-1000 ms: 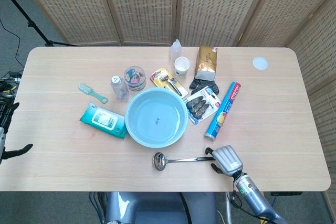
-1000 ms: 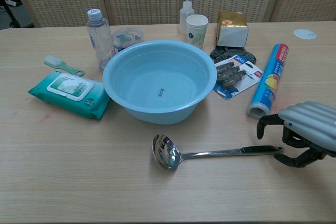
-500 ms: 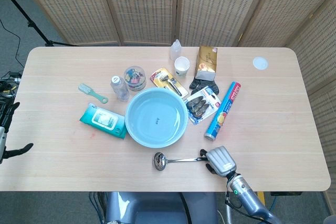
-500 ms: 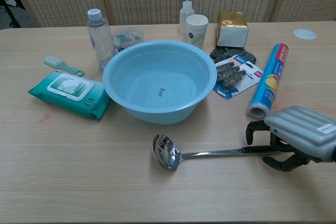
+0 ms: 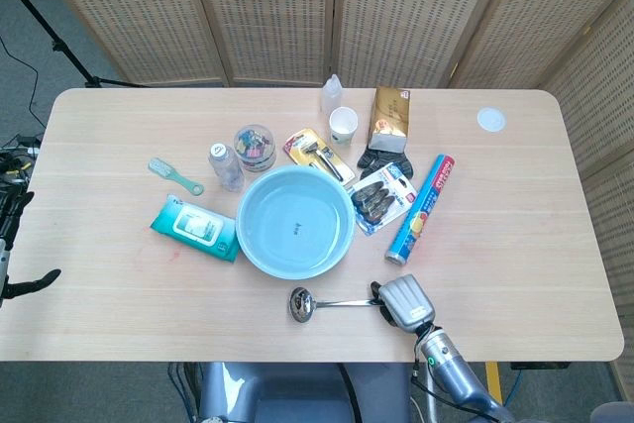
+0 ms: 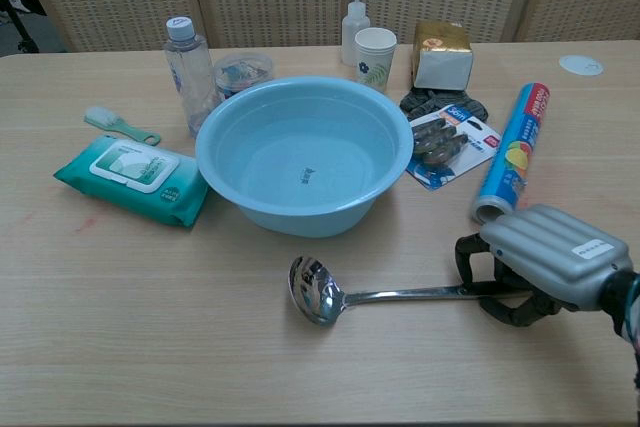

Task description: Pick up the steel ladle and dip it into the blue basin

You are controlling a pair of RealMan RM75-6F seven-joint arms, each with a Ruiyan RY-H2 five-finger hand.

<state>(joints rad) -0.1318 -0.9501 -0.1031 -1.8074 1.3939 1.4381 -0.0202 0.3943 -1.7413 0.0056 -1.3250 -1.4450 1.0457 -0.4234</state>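
- Sliding in along the ladle's handle, the right hand (image 6: 545, 265) now sits closer to the bowl end of the steel ladle (image 6: 385, 293) than it did a second ago.
- That hand now covers the far end of the handle, with its dark fingers (image 6: 468, 255) curled down on both sides of it.
- I cannot tell if the fingers have squeezed the handle yet or are only cupped around it.
- Nothing has lifted. The steel ladle lies flat on the table (image 6: 150, 327), with its shiny bowl facing up.
- It lies just in front of the blue basin (image 6: 304, 152), near it but not touching.
- From above, the steel ladle (image 5: 332, 302) and the blue basin (image 5: 294, 222) sit the same way, with the right hand (image 5: 403, 301) on the handle end.
- The left hand (image 5: 14, 269) is far off at the table's left edge. Only a dark part of it shows, so I cannot tell how its fingers are.
- So the job has only just begun, I think: the reach is done.
- Left to do: squeeze the handle tight, lift the steel ladle, carry it over the rim, and dip it into the basin.
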